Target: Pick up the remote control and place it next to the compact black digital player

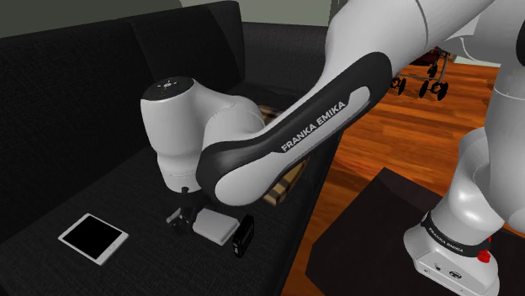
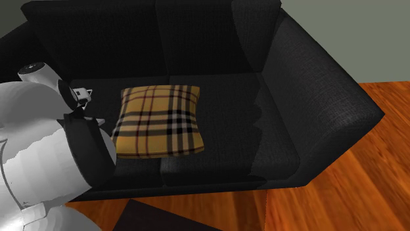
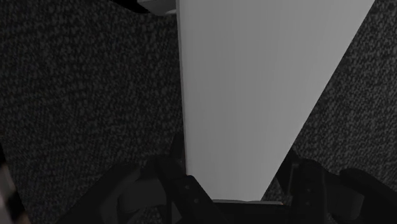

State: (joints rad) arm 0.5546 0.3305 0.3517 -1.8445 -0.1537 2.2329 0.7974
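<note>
The gripper (image 1: pixel 179 215) clasps one end of the grey remote (image 1: pixel 214 225), low over the black sofa (image 1: pixel 76 101) seat and just beside the black player (image 1: pixel 244 234). A tablet (image 1: pixel 92 239) lies on the seat, and a plaid pillow (image 2: pixel 158 121) sits farther along. The floor (image 1: pixel 395 134) is wood, the wall (image 2: pixel 341 33) grey-green.

A white Franka arm (image 1: pixel 278 143) reaches from its dark stand (image 1: pixel 379 214) at the lower right across a black sofa (image 1: pixel 101 126). Its black gripper (image 1: pixel 179 215) is low at the seat, at one end of a flat light grey remote control (image 1: pixel 214 225). A compact black digital player (image 1: pixel 244 235) lies just beside the remote's other end. A white-framed tablet (image 1: pixel 92 239) lies apart to the left. A plaid cushion (image 1: pixel 282 192) peeks from behind the arm, and wooden floor (image 1: pixel 395 134) shows at the right.
</note>
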